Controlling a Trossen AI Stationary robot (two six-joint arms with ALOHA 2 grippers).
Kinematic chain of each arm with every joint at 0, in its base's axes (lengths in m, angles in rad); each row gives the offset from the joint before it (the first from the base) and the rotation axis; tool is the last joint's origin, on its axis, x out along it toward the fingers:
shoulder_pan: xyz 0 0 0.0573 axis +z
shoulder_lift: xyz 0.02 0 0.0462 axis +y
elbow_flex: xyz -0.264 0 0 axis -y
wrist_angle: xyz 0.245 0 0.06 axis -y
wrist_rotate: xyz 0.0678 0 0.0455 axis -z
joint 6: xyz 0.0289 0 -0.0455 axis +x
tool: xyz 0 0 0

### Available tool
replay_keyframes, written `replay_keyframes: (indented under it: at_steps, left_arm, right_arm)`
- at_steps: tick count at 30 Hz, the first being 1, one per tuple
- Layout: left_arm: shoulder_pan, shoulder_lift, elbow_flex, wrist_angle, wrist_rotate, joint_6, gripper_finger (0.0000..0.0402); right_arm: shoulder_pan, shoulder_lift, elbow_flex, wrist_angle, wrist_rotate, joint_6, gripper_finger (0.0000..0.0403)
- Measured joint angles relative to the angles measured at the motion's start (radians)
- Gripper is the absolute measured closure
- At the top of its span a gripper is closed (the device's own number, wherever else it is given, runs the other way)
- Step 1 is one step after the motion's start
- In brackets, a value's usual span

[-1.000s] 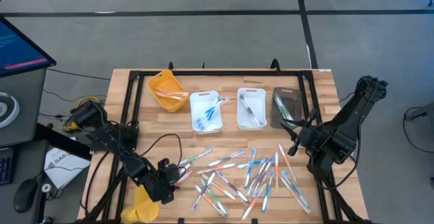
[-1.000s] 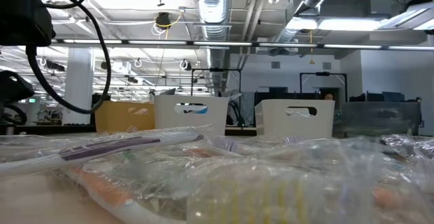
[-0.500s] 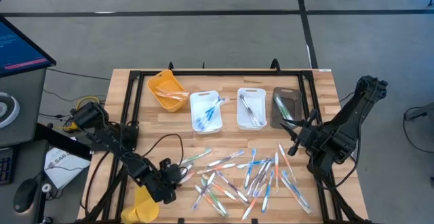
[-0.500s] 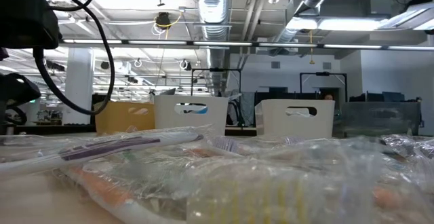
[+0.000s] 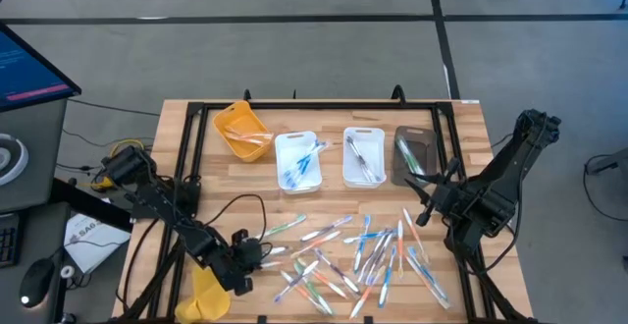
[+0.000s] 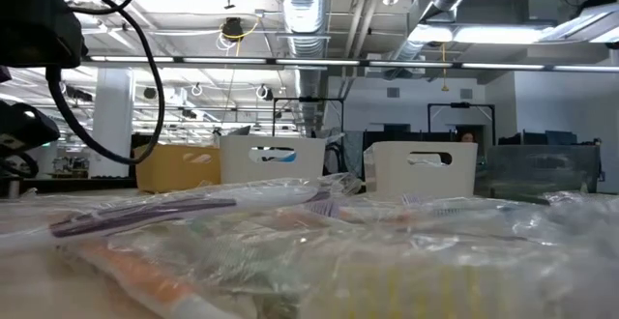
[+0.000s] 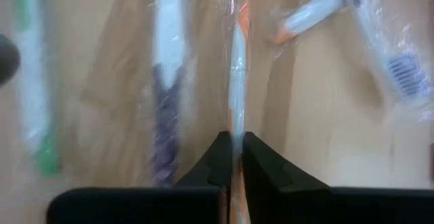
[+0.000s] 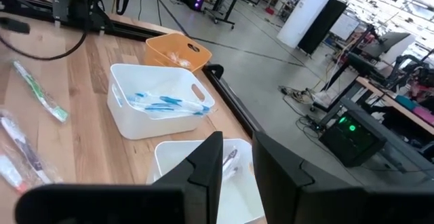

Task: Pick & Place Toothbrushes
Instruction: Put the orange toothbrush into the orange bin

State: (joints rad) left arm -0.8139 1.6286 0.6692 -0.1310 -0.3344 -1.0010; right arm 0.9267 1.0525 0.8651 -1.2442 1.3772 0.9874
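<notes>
From my station, most toothbrushes (image 5: 363, 255) are unsorted along the surface's (image 5: 186, 167) near edge, few lie in the trays (image 5: 297, 160) at the far edge, my left gripper (image 7: 232, 157) pinches an orange-and-white toothbrush (image 7: 237, 81), while the right gripper (image 8: 237, 157) waits narrowly parted; tray counts are unclear.

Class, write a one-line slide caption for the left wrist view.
Left claw shut on an orange-accented wrapped toothbrush lying on the wooden table.
</notes>
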Motion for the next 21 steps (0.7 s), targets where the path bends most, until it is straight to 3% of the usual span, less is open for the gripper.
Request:
replay_keyframes:
  at_steps: [13,21]
  left_arm:
    - [0.018,-0.205,0.0,-0.037,-0.055,0.003,0.0395]
    - [0.022,-0.382,0.002,-0.026,-0.343,0.218,0.0395]
  right_arm:
    - [0.0,0.0,-0.027,0.004,-0.017,0.0,0.0328]
    - [0.0,0.0,-0.029,0.044,-0.017,0.0,0.0328]
